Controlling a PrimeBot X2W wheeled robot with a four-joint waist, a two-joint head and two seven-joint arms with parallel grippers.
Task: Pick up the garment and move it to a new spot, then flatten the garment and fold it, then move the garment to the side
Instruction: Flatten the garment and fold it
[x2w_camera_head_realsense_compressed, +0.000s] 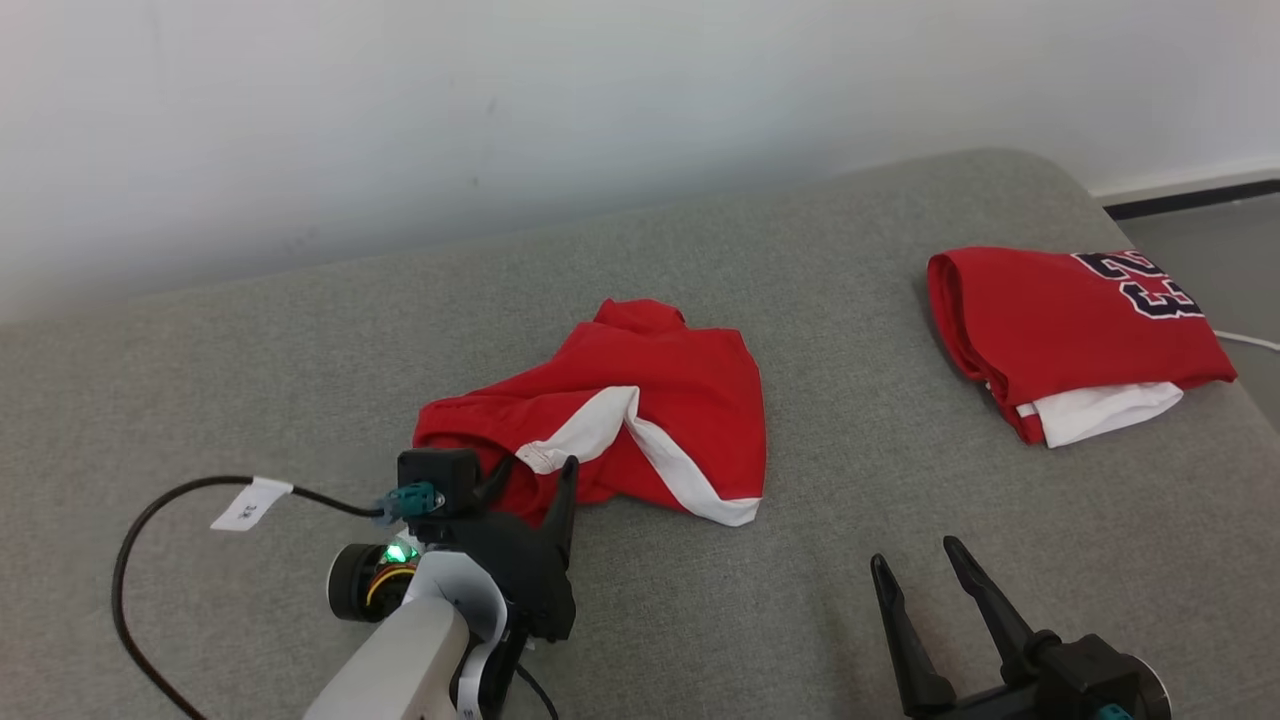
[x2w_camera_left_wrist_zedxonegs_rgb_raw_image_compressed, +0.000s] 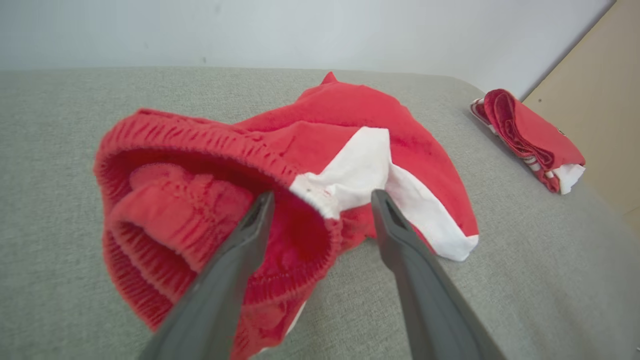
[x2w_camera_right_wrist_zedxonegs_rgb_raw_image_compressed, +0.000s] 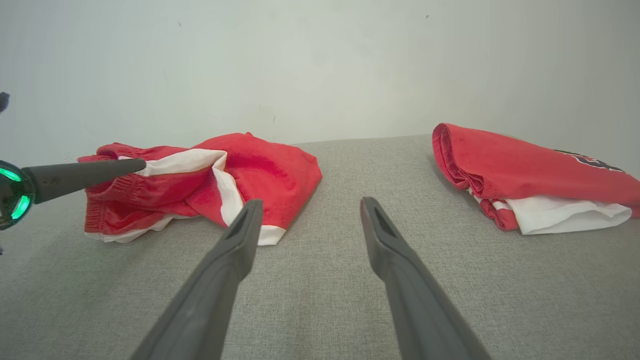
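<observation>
Loosely crumpled shorts on cushion, left gripper spread at waistband

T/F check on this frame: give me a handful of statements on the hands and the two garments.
1. The left hand and right hand are both open. True.
2. The left hand's fingers straddle the waistband of the red shorts. True.
3. The red shorts lie flat and folded. False: they are crumpled.
4. The red jersey is folded, at the shorts' right. True.
5. The right hand touches the red jersey. False: it is over the bare grey cushion, apart from both garments.
6. The red shorts are stacked on the red jersey. False: they lie apart.
</observation>
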